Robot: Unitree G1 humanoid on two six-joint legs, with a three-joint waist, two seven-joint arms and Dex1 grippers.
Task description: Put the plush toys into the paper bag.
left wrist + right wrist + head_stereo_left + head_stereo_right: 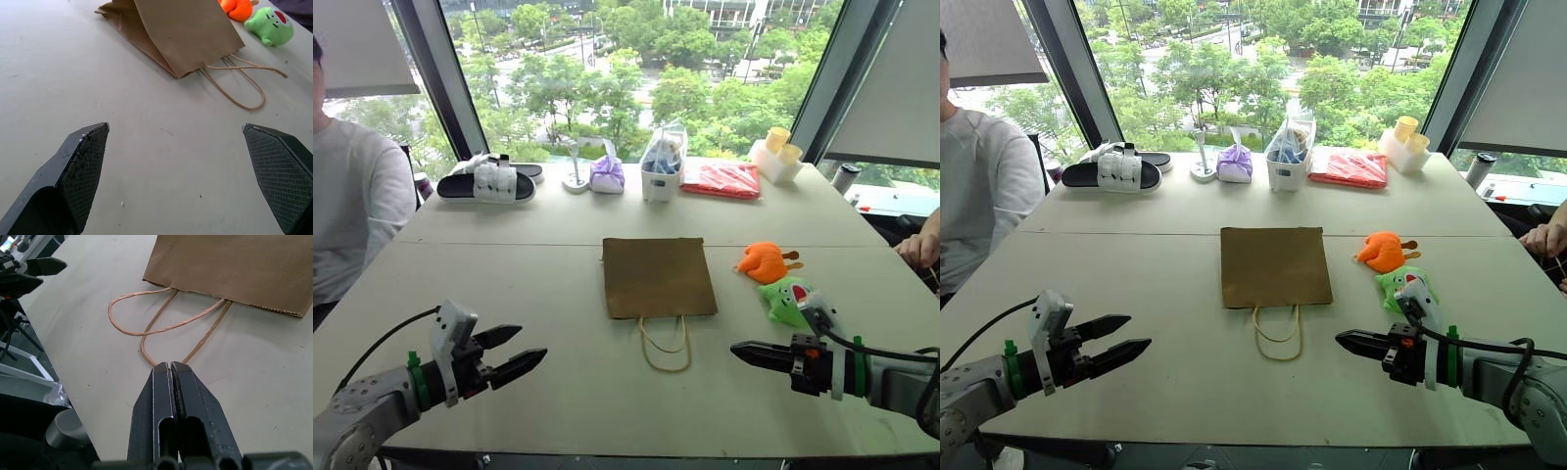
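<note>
Between the two claws, the bag lies flat on the desk, its mouth and cord handles turned toward the robot. The left claw hovers with jaws spread wide, well apart from the bag and off to its left. The right claw is pinched shut on nothing, its tip pointing at the handles, which lie near it but untouched. Just behind and outward of the right claw sit the toys: the green toy nearest, the orange toy touching or just beside it, farther on.

Nothing is in the bag yet, so the step in hand is likely opening the flat bag or fetching the first toy. To do it well, the right claw must spread before it reaches for the green toy, and should close on the plush body, not a loose edge. The left claw, already wide, is best placed to lift the bag's upper lip or a handle, so the mouth gapes. A flat mouth would likely just push the toy along the desk.
</note>
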